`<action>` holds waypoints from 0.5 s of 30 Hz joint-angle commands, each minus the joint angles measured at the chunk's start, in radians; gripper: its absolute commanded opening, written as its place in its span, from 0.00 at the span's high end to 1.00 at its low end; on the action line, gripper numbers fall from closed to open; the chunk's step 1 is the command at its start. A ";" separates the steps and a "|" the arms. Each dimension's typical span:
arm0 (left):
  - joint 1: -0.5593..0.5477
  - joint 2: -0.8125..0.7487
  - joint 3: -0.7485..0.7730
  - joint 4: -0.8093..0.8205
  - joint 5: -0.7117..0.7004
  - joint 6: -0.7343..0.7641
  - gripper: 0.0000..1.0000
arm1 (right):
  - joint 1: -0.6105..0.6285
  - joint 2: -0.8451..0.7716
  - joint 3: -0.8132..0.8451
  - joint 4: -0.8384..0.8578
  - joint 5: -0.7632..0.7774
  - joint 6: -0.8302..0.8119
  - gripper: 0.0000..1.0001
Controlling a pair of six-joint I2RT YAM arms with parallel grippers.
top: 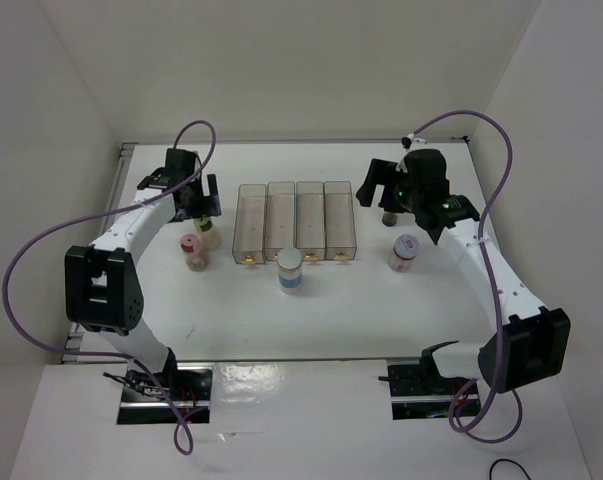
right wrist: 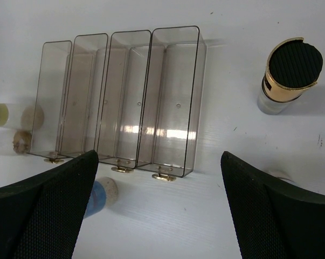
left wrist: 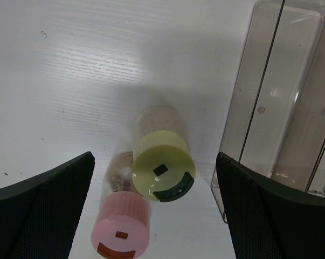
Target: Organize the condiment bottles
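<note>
You have both sets of fingers spread wide, holding nothing. Your left gripper (left wrist: 159,213) hangs over the yellow-green-capped jar (left wrist: 162,167), which stands left of the clear bins (left wrist: 281,108) toward the far-left corner of the table (top: 331,330). The pink-capped jar (left wrist: 122,229) is close beside it on the near side. Your right gripper (right wrist: 162,216) hovers by the bins' right end, and the slim dark brown jar (right wrist: 289,73) sits off to its side. This looks like the first pick: lower the left fingers around the yellow-green cap, clear of the pink jar, then close.
</note>
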 commanded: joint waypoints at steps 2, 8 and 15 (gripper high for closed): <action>-0.021 0.018 0.008 0.023 -0.017 0.010 0.01 | 0.009 0.011 0.011 0.060 0.014 0.002 0.02; -0.031 0.056 0.008 0.023 -0.027 0.001 0.06 | 0.009 0.011 0.011 0.060 0.014 0.002 0.02; -0.040 0.075 0.005 0.014 -0.050 -0.019 0.08 | 0.009 0.011 0.011 0.060 0.024 0.002 0.02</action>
